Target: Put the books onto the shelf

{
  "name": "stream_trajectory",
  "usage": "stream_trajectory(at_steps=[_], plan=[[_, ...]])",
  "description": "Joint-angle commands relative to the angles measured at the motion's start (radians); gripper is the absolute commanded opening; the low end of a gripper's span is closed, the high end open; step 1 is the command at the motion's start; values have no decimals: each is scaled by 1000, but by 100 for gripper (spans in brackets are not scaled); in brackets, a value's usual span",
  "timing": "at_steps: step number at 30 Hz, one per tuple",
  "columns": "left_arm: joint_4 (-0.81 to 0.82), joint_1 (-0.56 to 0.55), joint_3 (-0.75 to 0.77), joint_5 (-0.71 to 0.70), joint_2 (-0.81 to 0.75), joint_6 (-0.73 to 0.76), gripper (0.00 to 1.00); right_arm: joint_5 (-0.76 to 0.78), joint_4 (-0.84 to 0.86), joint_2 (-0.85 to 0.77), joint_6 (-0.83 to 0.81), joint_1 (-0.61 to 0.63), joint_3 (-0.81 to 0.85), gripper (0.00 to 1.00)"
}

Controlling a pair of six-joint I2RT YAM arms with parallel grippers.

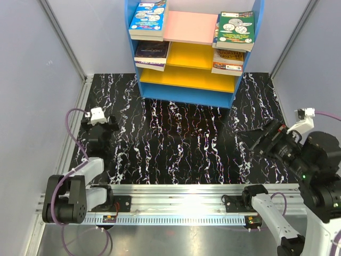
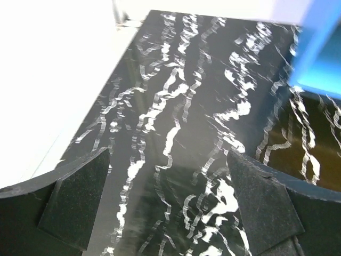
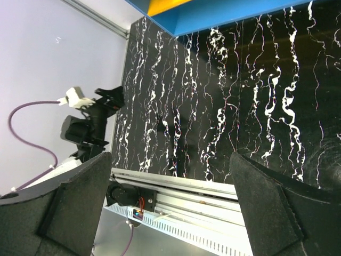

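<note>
The shelf point(image 1: 186, 95), with blue sides, a pink top board and yellow lower boards, stands at the back middle of the table. The books lie on it in small stacks: blue ones point(image 1: 149, 18) at top left, a green coin one point(image 1: 236, 26) at top right, a dark brown one point(image 1: 152, 53) at middle left, an orange one point(image 1: 228, 61) at middle right. My left gripper point(image 1: 99, 122) hovers open over the mat's left side, nothing between its pads point(image 2: 74, 197). At the right my right gripper point(image 1: 256, 140) points left, open and holding nothing point(image 3: 170, 157). The shelf's blue base also shows in the wrist views point(image 2: 319, 58) point(image 3: 224, 13).
A black mat with white marbling point(image 1: 176, 144) covers the table between the arms and the shelf. An aluminium rail point(image 1: 176, 194) carrying both arm bases runs along the near edge. Grey walls close in left, right and behind. A purple cable point(image 1: 72, 120) loops by the left arm.
</note>
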Motion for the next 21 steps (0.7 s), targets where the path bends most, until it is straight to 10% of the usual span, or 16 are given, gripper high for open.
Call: stream_trajectory(at_steps=[1, 10, 14, 17, 21], plan=[[73, 43, 13, 68, -53, -76, 99, -41, 88, 44, -7, -2, -26, 100], [257, 71, -195, 159, -108, -41, 99, -68, 172, 68, 10, -2, -126, 100], [553, 71, -196, 188, 182, -12, 99, -87, 204, 84, 17, -3, -195, 100], [268, 67, -63, 162, 142, -21, 99, -79, 261, 93, 8, -2, -241, 100], [314, 49, -89, 173, 157, 16, 99, 63, 313, 98, -13, -2, -329, 100]])
